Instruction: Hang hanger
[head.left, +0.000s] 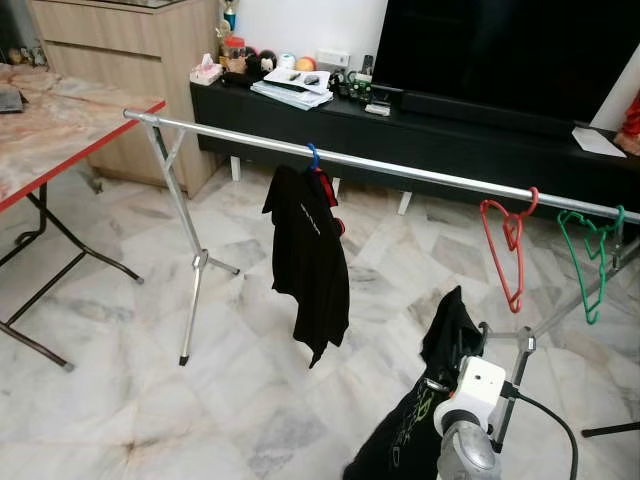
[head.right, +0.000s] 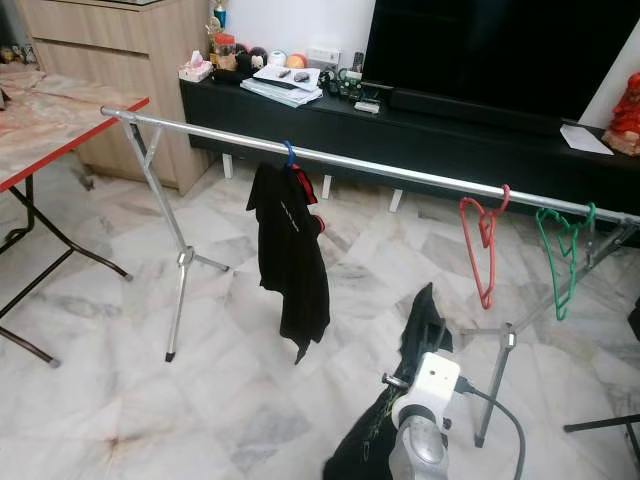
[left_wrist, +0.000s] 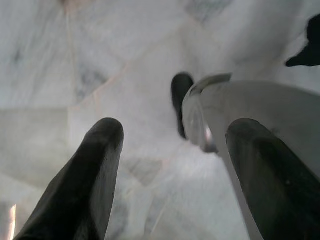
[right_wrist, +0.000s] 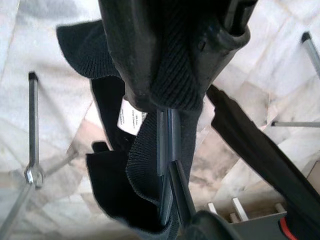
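Note:
A silver clothes rail (head.left: 400, 170) crosses the room. A black shirt (head.left: 310, 260) hangs from it on a blue hanger (head.left: 314, 155). Further right hang an empty red hanger (head.left: 510, 250) and an empty green hanger (head.left: 590, 250). Low at the right, below the rail, my right arm (head.left: 470, 400) holds up a black garment (head.left: 420, 420). In the right wrist view my right gripper (right_wrist: 192, 60) is shut on the garment's ribbed collar, and a dark hanger (right_wrist: 167, 150) runs inside it. My left gripper (left_wrist: 175, 140) hangs open over the marble floor, holding nothing.
A red-edged folding table (head.left: 60, 130) stands at the left. A black TV cabinet (head.left: 450, 130) with small items and a large TV (head.left: 500, 50) run behind the rail. The rail's splayed legs (head.left: 195, 290) stand on the marble floor at the left and right ends.

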